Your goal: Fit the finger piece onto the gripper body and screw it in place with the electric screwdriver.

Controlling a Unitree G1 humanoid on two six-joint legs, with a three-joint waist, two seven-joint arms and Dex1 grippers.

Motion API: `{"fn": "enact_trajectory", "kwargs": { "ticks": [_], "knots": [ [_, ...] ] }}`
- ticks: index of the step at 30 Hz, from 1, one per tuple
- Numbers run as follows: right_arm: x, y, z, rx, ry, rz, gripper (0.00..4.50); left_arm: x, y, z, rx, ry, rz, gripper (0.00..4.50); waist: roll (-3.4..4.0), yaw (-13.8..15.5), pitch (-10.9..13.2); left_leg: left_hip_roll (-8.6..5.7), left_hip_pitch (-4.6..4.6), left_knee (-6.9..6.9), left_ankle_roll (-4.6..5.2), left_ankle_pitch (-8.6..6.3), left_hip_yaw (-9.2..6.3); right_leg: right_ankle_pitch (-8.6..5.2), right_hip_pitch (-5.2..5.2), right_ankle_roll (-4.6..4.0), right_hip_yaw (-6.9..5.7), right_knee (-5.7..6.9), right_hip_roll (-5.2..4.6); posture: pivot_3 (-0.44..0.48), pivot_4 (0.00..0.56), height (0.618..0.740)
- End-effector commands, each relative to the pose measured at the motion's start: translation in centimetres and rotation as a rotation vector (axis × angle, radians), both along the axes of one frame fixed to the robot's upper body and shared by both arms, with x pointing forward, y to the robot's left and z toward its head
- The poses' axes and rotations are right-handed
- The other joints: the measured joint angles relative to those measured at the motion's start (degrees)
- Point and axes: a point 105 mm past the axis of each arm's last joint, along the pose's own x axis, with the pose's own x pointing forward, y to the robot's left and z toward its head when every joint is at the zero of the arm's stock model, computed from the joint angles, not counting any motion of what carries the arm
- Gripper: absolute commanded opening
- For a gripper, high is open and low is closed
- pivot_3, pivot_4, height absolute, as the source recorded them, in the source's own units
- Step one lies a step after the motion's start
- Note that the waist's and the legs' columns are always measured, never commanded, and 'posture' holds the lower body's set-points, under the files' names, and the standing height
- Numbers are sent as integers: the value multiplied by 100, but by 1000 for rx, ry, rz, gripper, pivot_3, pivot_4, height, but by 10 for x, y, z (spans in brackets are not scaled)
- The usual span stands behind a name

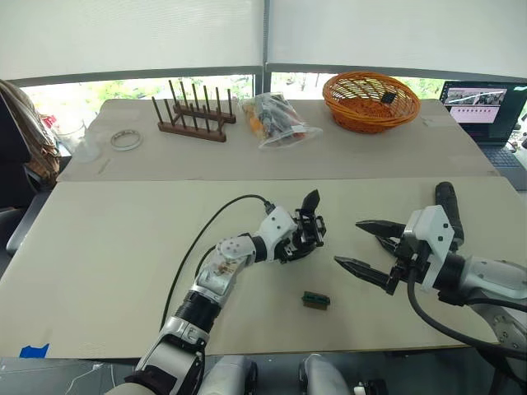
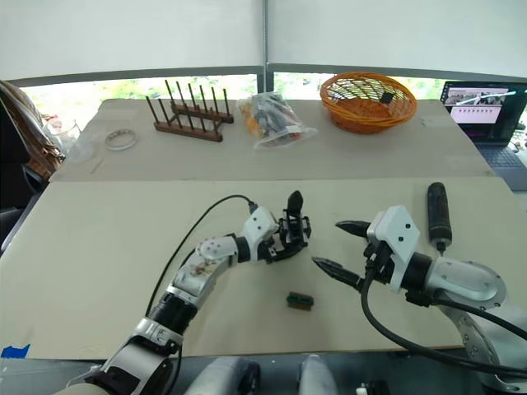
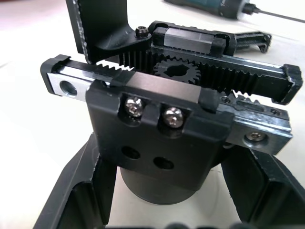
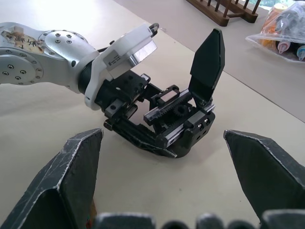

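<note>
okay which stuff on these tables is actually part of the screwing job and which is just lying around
Part of the job: gripper body, being let go by the left gripper; electric screwdriver, lying beyond the open right gripper.

Lying about: small green block, orange basket, wooden rack, plastic bag, tape roll, laptop.

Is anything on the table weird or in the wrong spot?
Mostly fine. The gripper body, being let go by the left gripper, has only one finger sticking up. A small green block lies alone on the table.
</note>
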Motion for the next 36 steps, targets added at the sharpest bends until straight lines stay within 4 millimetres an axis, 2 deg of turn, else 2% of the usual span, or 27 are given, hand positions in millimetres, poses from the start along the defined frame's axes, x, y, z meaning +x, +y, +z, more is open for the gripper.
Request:
{"fn": "enact_trajectory", "kwargs": {
  "ticks": [1, 7, 13, 16, 19, 21, 24, 26, 30, 36],
  "knots": [
    [-2, 2, 10, -10, -56, 14, 4500, 0, 1, 11, 2, -43, -45, 4484, 0, 1, 0, 0, 1, 0, 0, 0, 0, 0, 2, 0, 0, 0, 0, 0, 150, 740],
    [-3, -1, 9, -11, -49, 5, 4500, 9, 22, 24, 65, -123, -100, 4484, 0, 6, 0, 0, 1, 1, 0, 0, 0, 0, 1, 0, -2, 0, -1, 0, 150, 740],
    [-2, -6, 10, -10, -38, 2, 4500, -6, 56, 42, 193, -167, -345, 4484, 1, -34, 0, 0, 6, -5, -1, 0, 1, 0, -1, -1, -5, 1, -1, 0, 150, 740],
    [1, -20, 10, -40, -4, -24, 4500, -11, 80, 62, 215, -122, -404, 4484, 2, -43, 0, 0, 4, -4, 0, 0, 1, -1, -2, -1, -6, 2, 0, 0, 150, 740],
    [7, -47, 7, -114, 87, -91, 4500, -33, 102, 92, 177, -38, -503, 4484, 4, -48, 2, 0, 4, -3, 1, -1, 0, -1, 1, -1, -9, 1, 2, 0, 150, 740],
    [14, -65, 7, -163, 157, -142, 4500, -46, 109, 111, 151, -8, -546, 4484, 6, -87, 3, 0, 1, -1, 6, -3, 1, -1, 0, -1, -9, 3, 2, 0, 150, 740],
    [31, -92, 5, -255, 268, -206, 4500, -61, 110, 139, 113, -13, -568, 4484, 6, -125, 3, 0, 8, 2, 9, -5, 0, -1, 4, -1, -11, 0, -1, 0, 150, 740],
    [42, -103, 4, -325, 330, -220, 4500, -67, 108, 148, 107, -35, -571, 4484, 8, -163, 4, 0, 11, 0, 8, -5, 4, -1, 8, -1, -10, -1, -5, 0, 150, 740],
    [63, -106, 0, -370, 439, -183, 4500, -75, 101, 153, 123, -87, -568, 4484, 9, -206, 5, 8, 10, -8, 5, -4, 9, -3, 1, -3, -6, -3, -13, 0, 150, 740],
    [84, -108, -28, -502, 667, -141, 4500, -87, 96, 155, 130, -132, -570, 4484, 13, -267, 7, 11, -4, -8, 1, -2, 16, -5, -6, -6, -2, 2, -14, 0, 150, 740]
  ]
}}
